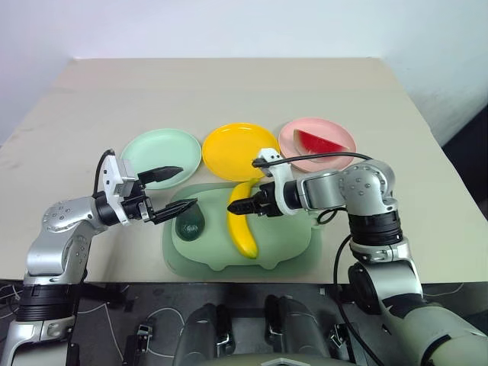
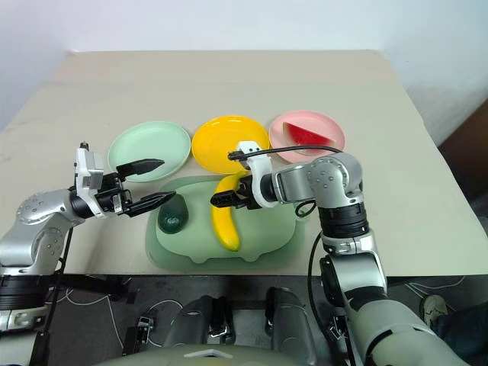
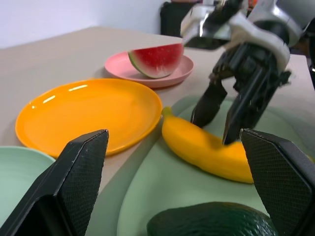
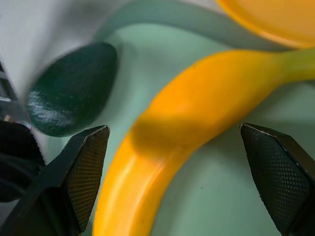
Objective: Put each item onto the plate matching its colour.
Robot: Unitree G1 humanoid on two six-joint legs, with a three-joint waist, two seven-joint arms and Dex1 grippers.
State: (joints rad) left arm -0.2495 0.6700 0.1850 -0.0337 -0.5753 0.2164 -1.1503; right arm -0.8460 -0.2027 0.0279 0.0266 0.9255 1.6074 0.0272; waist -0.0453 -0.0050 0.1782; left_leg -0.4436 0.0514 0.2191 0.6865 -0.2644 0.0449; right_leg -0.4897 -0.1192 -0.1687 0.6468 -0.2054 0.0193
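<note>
Banana (image 1: 244, 225) and avocado (image 1: 189, 223) lie in the tray (image 1: 293, 244); watermelon (image 1: 324, 142) on the rightmost plate (image 1: 290, 137).

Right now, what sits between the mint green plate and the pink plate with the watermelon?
The yellow plate, bare, sits between the mint green plate and the pink plate holding the watermelon wedge, as the left eye view shows.

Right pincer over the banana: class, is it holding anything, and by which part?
Nothing is held. The right pincer is open, fingers straddling the banana near its middle, not yet closed on it.

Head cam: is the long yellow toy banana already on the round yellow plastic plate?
No, the long yellow toy banana lies on the pale green tray, while the round yellow plastic plate holds nothing.
</note>
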